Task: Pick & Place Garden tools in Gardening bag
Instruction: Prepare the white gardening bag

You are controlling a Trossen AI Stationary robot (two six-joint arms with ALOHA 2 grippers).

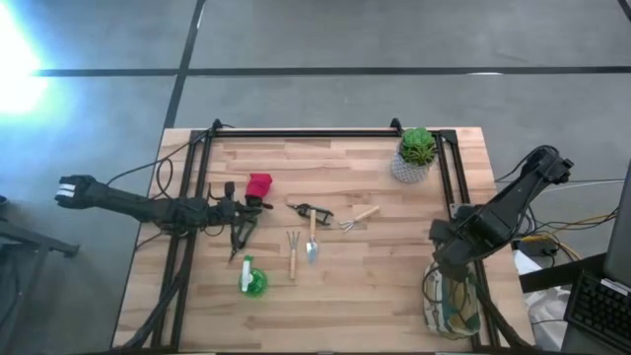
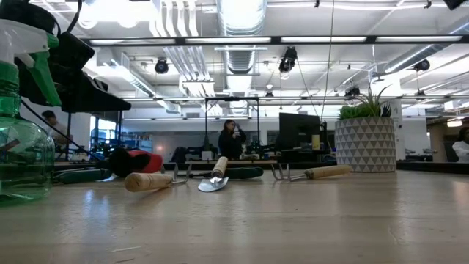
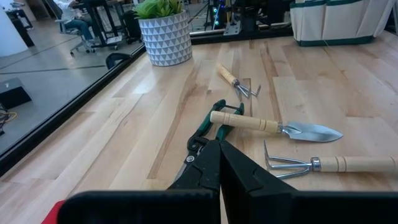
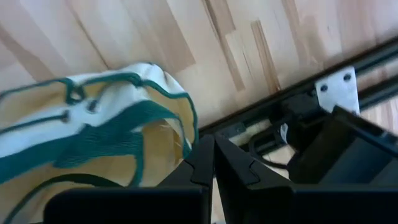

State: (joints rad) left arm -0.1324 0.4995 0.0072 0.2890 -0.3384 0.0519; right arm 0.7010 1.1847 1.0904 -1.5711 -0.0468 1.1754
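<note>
The garden tools lie on the wooden table: a red glove (image 1: 259,185), dark-handled pruners (image 1: 311,211), a rake (image 1: 360,217), a fork (image 1: 293,251), a trowel (image 1: 313,243) and a green spray bottle (image 1: 252,280). The pale fabric gardening bag (image 1: 452,301) with green trim sits at the near right corner. My left gripper (image 1: 268,205) is shut and empty beside the glove, its tips just short of the pruners (image 3: 208,127). My right gripper (image 4: 213,149) is shut and empty over the bag's far edge (image 4: 93,118).
A green plant in a whitish patterned pot (image 1: 416,155) stands at the far right. A black frame rail (image 1: 315,133) runs along the table's far edge and sides. People sit and stand in the room beyond the table.
</note>
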